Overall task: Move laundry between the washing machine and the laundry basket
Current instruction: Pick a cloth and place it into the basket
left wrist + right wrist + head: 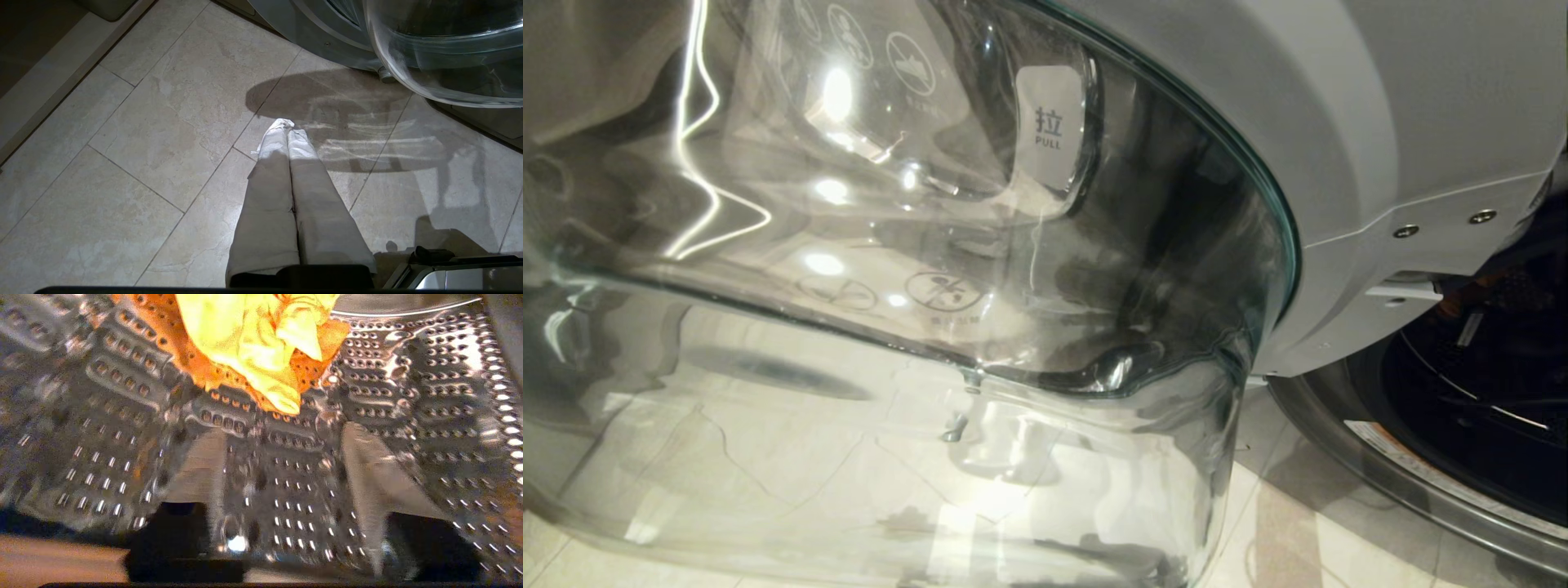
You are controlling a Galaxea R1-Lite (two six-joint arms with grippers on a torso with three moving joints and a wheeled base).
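Note:
The washing machine's round glass door stands swung open and fills most of the head view, with the dark drum opening at the lower right. My right gripper is inside the perforated steel drum. It is open, with bare drum wall between its two fingers. A yellow-orange garment of the laundry lies on the drum wall just beyond the fingertips, apart from them. My left gripper hangs shut and empty over the floor. The laundry basket is out of view.
Beige floor tiles lie under the left arm, with the door's glass bowl and the machine's grey front just beyond. A low ledge runs along one side of the floor. A grey housing rises above the drum opening.

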